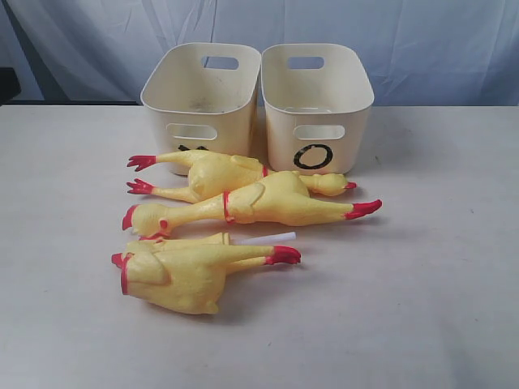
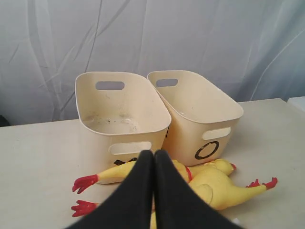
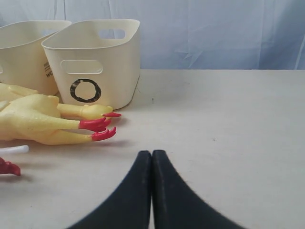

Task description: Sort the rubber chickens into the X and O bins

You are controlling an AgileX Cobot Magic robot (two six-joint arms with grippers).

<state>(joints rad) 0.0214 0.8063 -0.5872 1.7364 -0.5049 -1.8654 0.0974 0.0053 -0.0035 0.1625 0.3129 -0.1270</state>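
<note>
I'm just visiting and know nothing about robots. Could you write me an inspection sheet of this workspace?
Surface: pale table, flat.
Job's things: X bin and O bin side by side, no chickens inside; in front lie the back rubber chicken, the middle rubber chicken, a headless body and a neck piece with a white tube.
Clutter: nothing seen.
Grippers: left gripper and right gripper shut, holding nothing.
Cables: nothing seen.
Surroundings: pale cloth backdrop.
</note>
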